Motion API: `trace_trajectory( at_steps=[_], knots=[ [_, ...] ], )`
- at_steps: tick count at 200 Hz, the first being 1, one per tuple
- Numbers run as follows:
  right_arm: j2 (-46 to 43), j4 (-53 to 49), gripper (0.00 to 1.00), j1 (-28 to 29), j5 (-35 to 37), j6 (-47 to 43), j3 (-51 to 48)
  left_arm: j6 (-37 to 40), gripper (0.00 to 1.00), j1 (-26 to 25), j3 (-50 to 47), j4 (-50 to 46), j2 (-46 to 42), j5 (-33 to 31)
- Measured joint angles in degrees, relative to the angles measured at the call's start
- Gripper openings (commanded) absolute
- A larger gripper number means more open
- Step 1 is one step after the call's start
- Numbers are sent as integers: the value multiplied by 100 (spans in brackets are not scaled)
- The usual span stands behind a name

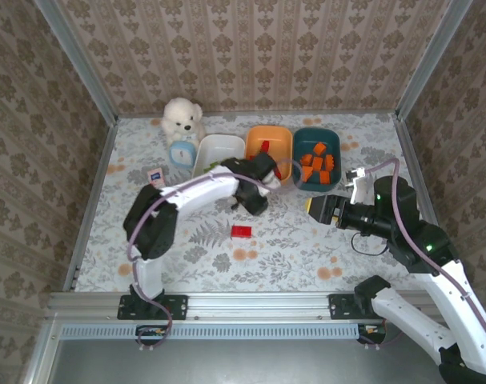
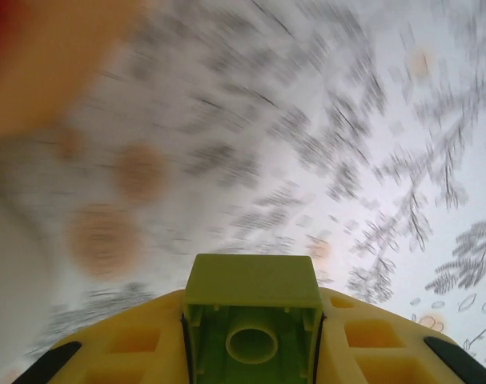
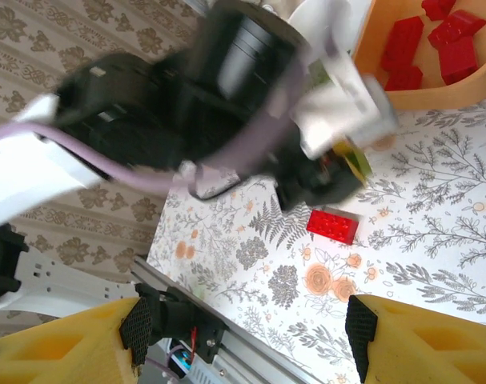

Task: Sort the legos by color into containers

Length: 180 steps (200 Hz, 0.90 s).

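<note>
Pinching a light green lego [image 2: 252, 298] between the narrowed yellow fingers [image 2: 371, 344] of the left gripper [image 2: 252, 340], hollow underside facing the camera, with the tablecloth [image 2: 307, 160] beyond smeared by blur. Gaping wide and empty at the right gripper [image 3: 247, 336], a red lego [image 3: 332, 225] just ahead, a partly cropped orange dish [image 3: 419, 100] farther ahead.

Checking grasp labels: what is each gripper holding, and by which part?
Left gripper: light green lego, jaws pinching its two opposite side walls. Right gripper: open, nothing held.

Plush toy [image 1: 182, 118] left of dishes [image 1: 218, 148], brick [image 1: 241, 231] before them
</note>
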Motion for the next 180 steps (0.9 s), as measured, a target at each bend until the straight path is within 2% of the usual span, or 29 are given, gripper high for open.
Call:
trace_trajectory(
  at_steps=[39,77,107,138,180],
  knots=[
    [234,153,69,0,-107,-22,0,-553,31,1145,575,282,-428,225],
    [730,470,69,0,-354,-68,-28,-1010,31,1919,1036,509,225,190],
    [1305,1040,69,96,-610,-61,-175,-1257,31,2186,1569,546,1147,33],
    [2092,1364,68,525,-651,-157,-85,-1342,32,2323,2468,393,2127,-271],
    [2371,1539,68,907,-651,-195,116,-1460,33,2402,3165,164,2671,-470]
  ],
)
